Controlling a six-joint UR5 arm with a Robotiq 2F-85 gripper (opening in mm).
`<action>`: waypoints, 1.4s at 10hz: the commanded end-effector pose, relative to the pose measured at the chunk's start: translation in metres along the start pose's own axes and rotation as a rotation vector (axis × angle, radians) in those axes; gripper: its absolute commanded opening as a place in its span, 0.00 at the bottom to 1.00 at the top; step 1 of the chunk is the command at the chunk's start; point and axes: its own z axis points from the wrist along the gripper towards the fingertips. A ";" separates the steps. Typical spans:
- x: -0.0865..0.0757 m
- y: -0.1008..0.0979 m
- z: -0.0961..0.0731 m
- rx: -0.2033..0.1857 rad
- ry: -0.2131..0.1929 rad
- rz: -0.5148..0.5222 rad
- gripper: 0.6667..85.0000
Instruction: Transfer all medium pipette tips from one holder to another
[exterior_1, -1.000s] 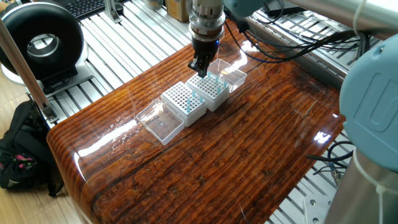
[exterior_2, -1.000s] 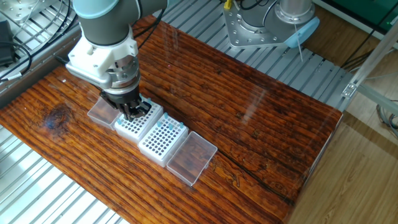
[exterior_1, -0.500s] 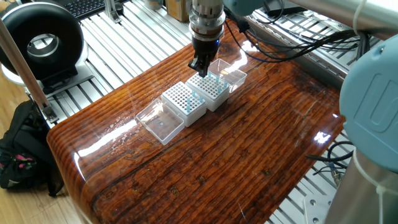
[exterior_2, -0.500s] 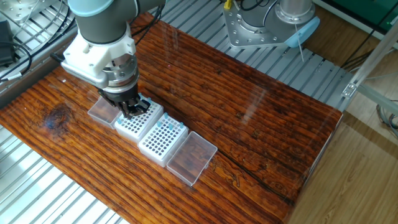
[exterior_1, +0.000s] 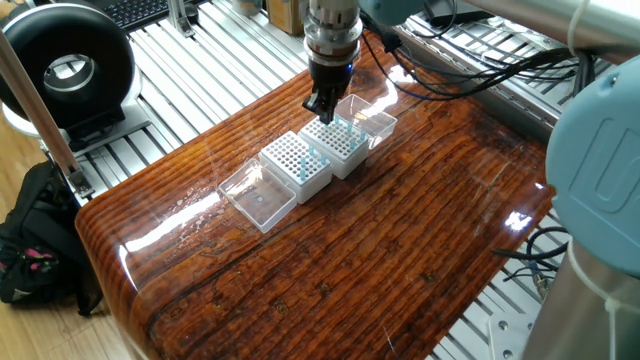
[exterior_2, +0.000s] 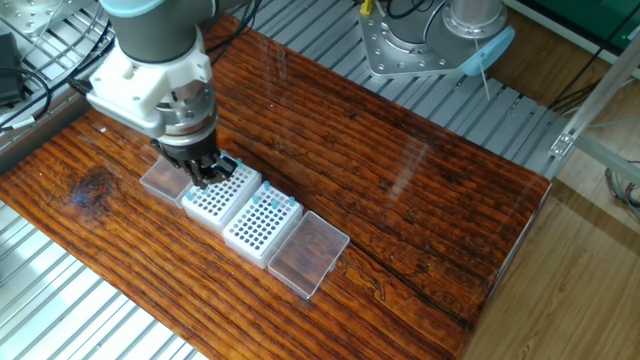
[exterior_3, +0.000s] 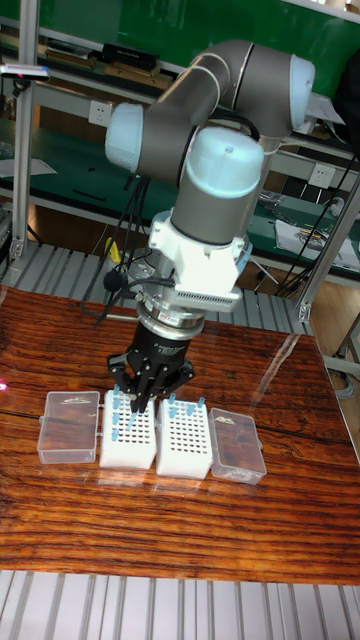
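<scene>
Two tip boxes side by side in middle of table (exterior_3: 180, 540), touching. Left box (exterior_3: 128, 438), right box (exterior_3: 185, 440). Lid (exterior_3: 70, 428) lies flat left of left box, other lid (exterior_3: 234, 446) right of right box. Tips (exterior_3: 124, 412) stand along left side of left box and in back rows of right box. My gripper (exterior_3: 140, 395) hangs over left box's back edge, maybe touching tips.

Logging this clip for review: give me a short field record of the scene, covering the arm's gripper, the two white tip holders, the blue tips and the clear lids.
gripper: black two-finger gripper low over one holder; open or shut unclear
holders: two white grid holders side by side on the wooden table
tips: translucent light-blue pipette tips stand in both holders
lids: clear plastic lids, one lying flat at each outer end
</scene>
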 end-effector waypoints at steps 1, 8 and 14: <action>-0.008 0.011 -0.032 -0.006 0.001 0.021 0.02; -0.027 0.061 -0.027 -0.053 -0.051 0.135 0.01; -0.016 0.073 -0.008 -0.050 -0.027 0.150 0.00</action>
